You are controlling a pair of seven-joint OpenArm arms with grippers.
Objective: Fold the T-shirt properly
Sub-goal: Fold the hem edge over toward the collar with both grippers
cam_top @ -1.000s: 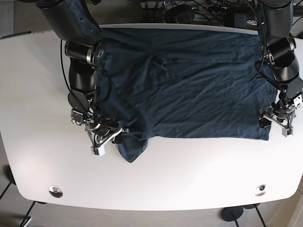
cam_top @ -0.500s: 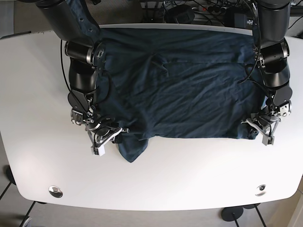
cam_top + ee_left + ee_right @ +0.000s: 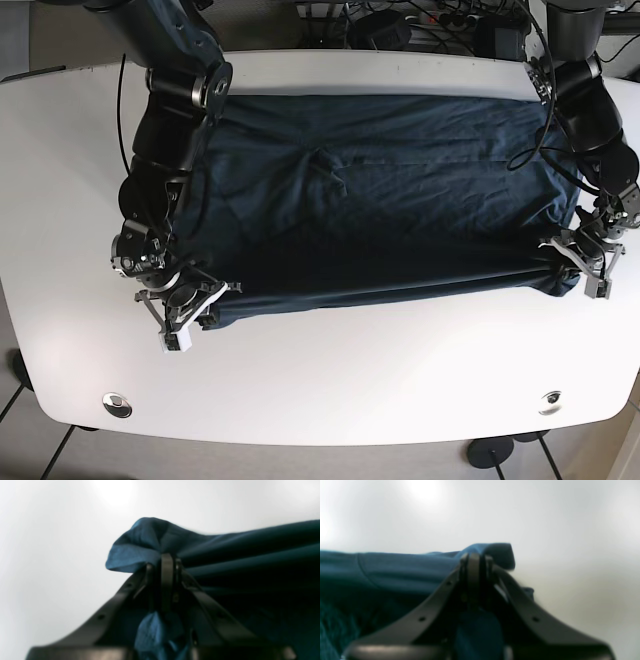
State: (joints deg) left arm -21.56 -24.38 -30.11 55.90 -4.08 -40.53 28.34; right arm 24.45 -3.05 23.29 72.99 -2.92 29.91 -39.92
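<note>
1. White and glossy, the desk (image 3: 330, 380) fills the base view, with cables and dark gear crowded past its far edge.
2. We see the T-shirt (image 3: 380, 200) spread dark blue across the desk's middle, its long axis running side to side, its near hem lifted into a taut line between the two arms.
3. Our left claw (image 3: 583, 268) sits at the hem's end on the base view's right; the left wrist view shows the left claw (image 3: 167, 562) pressed together on a bunched corner of cloth.
4. Our right claw (image 3: 183, 305) holds the opposite end; its wrist view shows the right claw (image 3: 476, 562) likewise pinching a fold of fabric.
5. Both wrist views are blurred, so we judge rather than know that each grip takes both layers.
6. We judge the fold turns on this: the rest of the shirt lies beyond both claws, toward the far edge, so the hem must travel that way, both arms level and equally near their corners.
</note>
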